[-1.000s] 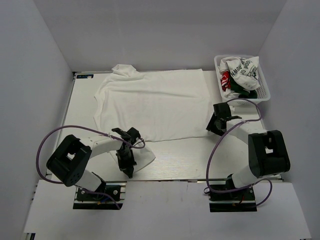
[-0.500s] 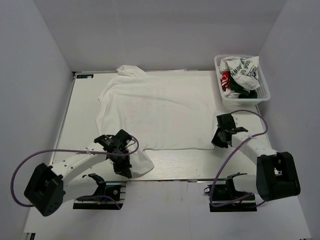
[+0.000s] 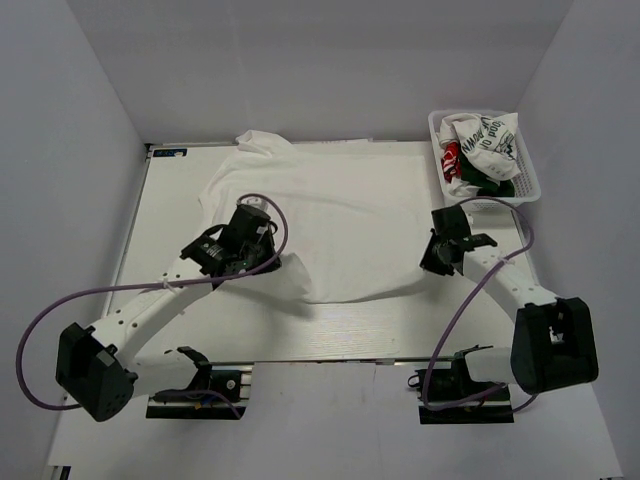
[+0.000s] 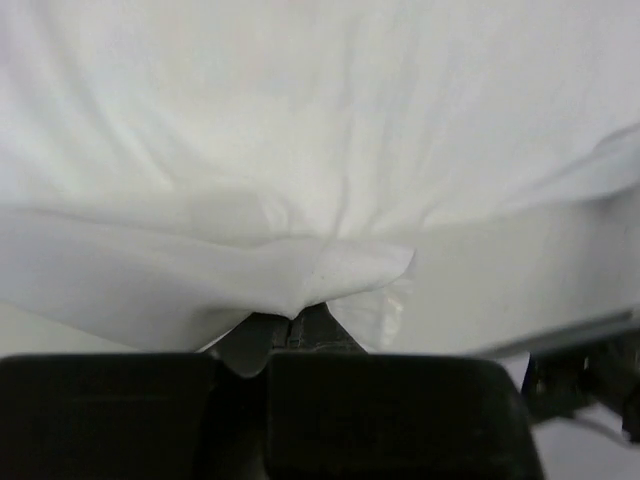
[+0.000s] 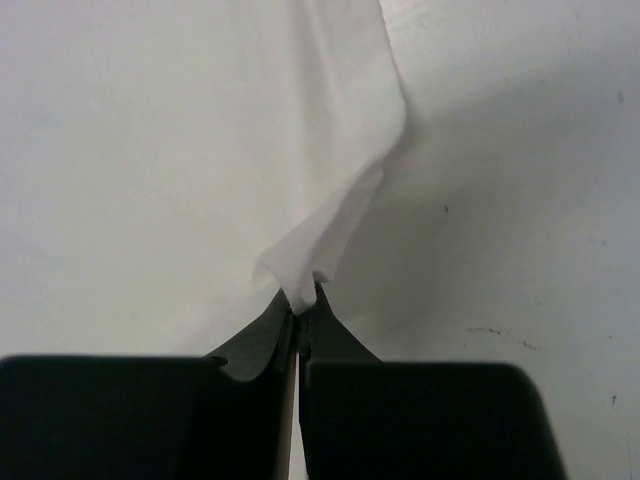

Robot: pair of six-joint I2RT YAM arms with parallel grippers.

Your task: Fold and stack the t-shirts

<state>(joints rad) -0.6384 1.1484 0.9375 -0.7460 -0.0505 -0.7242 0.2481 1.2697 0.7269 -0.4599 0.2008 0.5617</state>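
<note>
A white t-shirt (image 3: 330, 215) lies spread across the table. My left gripper (image 3: 252, 262) is shut on its near left edge and holds that fold lifted over the shirt; in the left wrist view the cloth bunches at the closed tips (image 4: 290, 318). My right gripper (image 3: 437, 262) is shut on the shirt's near right corner, the cloth pinched in its tips (image 5: 301, 303). More t-shirts (image 3: 480, 145) are crumpled in a white basket (image 3: 527, 188) at the far right.
White walls enclose the table on three sides. A purple cable (image 3: 130, 290) loops along the left arm, another (image 3: 445, 335) along the right arm. The arm bases (image 3: 200, 385) sit at the near edge.
My left gripper has carried the shirt's near left edge up and away from the near edge, toward the middle. My right gripper has closed on its corner and risen slightly.
</note>
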